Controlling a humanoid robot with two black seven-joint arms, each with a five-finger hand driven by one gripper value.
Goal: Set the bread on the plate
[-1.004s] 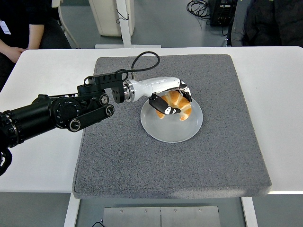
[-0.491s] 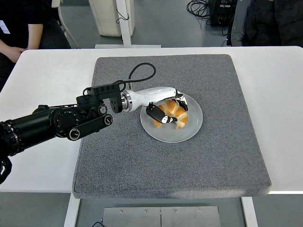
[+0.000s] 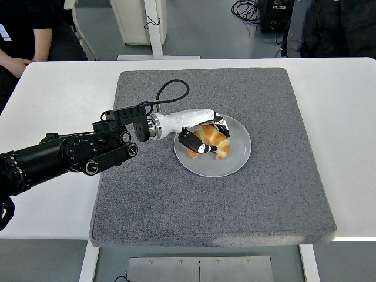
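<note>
Left hand (image 3: pixel 202 136) grips the bread (image 3: pixel 212 141); bread sits on the plate (image 3: pixel 235 161); grey mat (image 3: pixel 264 194) beneath.

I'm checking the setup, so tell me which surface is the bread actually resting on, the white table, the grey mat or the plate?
The plate, the round pale dish on the grey mat. The bread lies inside its rim, with the left robot hand around it.

A white table (image 3: pixel 53 94) carries a grey mat (image 3: pixel 264 176) at its middle.

Glossy smooth plate (image 3: pixel 235 162), matt coarse grey felt mat (image 3: pixel 270 194), golden crusty bread (image 3: pixel 212 141), smooth white table (image 3: pixel 53 94)
</note>
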